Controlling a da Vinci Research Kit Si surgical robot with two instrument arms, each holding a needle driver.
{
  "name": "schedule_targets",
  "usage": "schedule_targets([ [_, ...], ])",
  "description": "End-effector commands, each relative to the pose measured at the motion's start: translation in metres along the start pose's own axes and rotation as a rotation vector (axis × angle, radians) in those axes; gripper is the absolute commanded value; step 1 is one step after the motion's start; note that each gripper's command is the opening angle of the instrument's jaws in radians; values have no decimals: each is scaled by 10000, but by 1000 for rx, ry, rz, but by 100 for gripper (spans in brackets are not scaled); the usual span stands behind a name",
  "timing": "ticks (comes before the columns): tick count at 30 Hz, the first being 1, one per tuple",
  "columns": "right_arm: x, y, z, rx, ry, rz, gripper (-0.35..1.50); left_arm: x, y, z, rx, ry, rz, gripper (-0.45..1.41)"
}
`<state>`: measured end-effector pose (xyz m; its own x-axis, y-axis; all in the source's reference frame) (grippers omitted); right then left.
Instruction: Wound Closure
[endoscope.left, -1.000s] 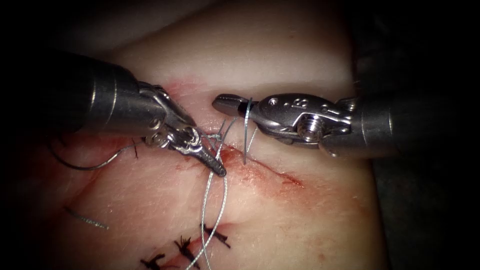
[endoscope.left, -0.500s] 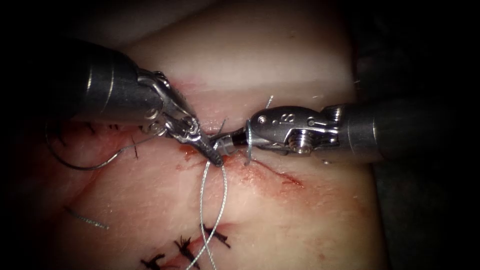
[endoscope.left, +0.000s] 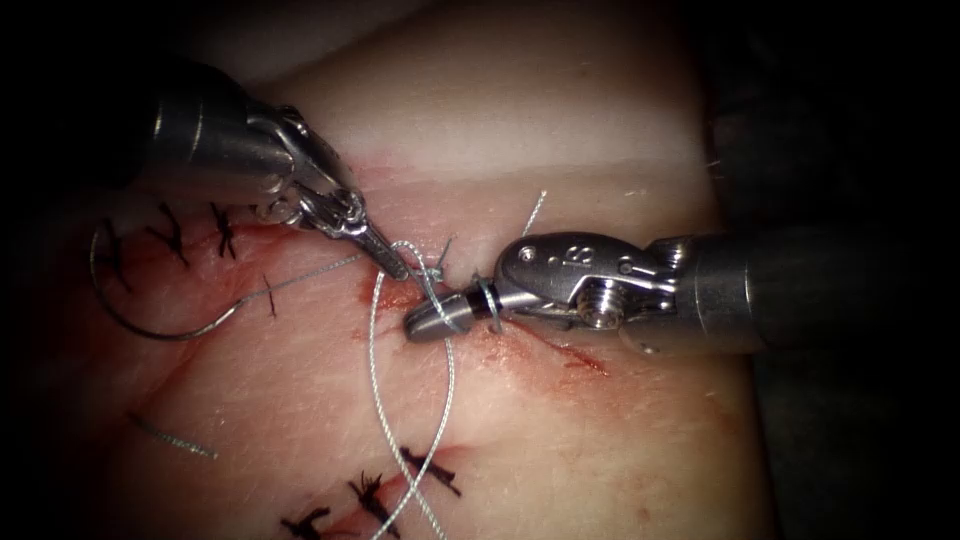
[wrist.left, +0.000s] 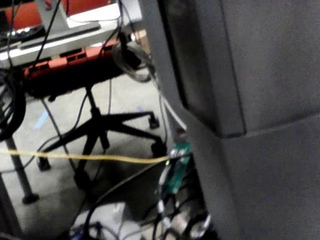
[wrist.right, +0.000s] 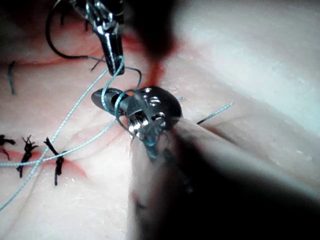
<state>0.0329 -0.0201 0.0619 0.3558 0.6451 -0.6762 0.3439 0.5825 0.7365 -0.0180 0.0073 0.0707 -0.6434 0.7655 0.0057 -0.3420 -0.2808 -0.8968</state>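
The left tool (endoscope.left: 392, 262) has its jaws closed to a thin point on the thread (endoscope.left: 375, 340), just on the left side of the cut (endoscope.left: 540, 345); the right wrist view shows the same narrow pinch (wrist.right: 112, 52), with the strand bending round the tip. From there the thread drops in a long loop toward the near edge of the tissue (endoscope.left: 560, 130), past the dark finished stitches (endoscope.left: 375, 495). The right tool (endoscope.left: 432, 320) lies almost flat across the cut, jaws pressed together with no gap to see, and turns of thread are wound around them just behind the tip (whether anything is pinched between them cannot be told). The rounded tip touches, or nearly touches, the red fluid (endoscope.left: 505, 345) at the wound edge.

The needle (endoscope.left: 150, 325) lies free on the tissue well to the left of the cut, held by neither tool, a dark curve with its thread running back toward the left tool; whether either end enters the tissue cannot be told.

Against the picture half a second ago, the left tool has drawn back to the far left, uncovering more dark stitches (endoscope.left: 195, 232) beside it. The right tool's tip has pushed further left, through the loop, and now stands apart from the left tool's tip.
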Motion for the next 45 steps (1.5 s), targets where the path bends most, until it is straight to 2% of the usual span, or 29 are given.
schedule_targets([
  [1,-7,3,9,32,19,26,-35,1,-8,13,9,2,3,-45],
  [6,-14,4,8,76,64,79,-35,0,-14,21,12,14,13,-45],
  [13,-14,4,3,56,163,176,-35,-6,-17,30,-25,17,-13,-45],
  [16,-14,6,0,68,285,267,-35,-10,-18,36,-39,10,-20,-45],
  [20,-15,8,-1,65,316,313,-35,-11,-18,39,-49,13,-24,-45],
  [21,-18,10,-3,58,351,353,-35,-12,-18,40,-54,15,-30,-45],
  [29,-27,14,1,71,463,457,-35,-12,-19,45,-86,32,-39,-45],
  [31,-31,14,3,36,511,517,-35,-13,-19,47,-99,38,-44,-45],
  [32,-37,11,6,-31,604,602,-35,-13,-19,50,-112,46,-48,-45],
  [33,-40,9,9,-56,642,628,-35,-13,-20,52,-130,54,-58,-45],
  [34,-40,9,9,-56,642,628,-35,-13,-20,52,-130,54,-58,-45],
  [35,-45,7,15,-78,692,662,-35,-14,-22,57,-180,72,-83,-45],
  [37,-47,6,18,-82,718,682,-35,-15,-22,59,-196,78,-93,-45],
  [38,-48,5,23,-93,785,712,-35,-16,-22,64,-213,85,-108,-45],
  [39,-48,5,23,-93,785,712,-35,-16,-22,64,-213,85,-108,-45],
  [43,-47,6,26,-142,881,737,-35,-17,-16,67,-213,86,-116,-45],
  [44,-46,5,26,-186,913,735,-35,-16,-13,67,-214,87,-118,-45],
  [45,-46,5,26,-186,913,735,-35,-16,-13,67,-214,87,-118,-45],
])
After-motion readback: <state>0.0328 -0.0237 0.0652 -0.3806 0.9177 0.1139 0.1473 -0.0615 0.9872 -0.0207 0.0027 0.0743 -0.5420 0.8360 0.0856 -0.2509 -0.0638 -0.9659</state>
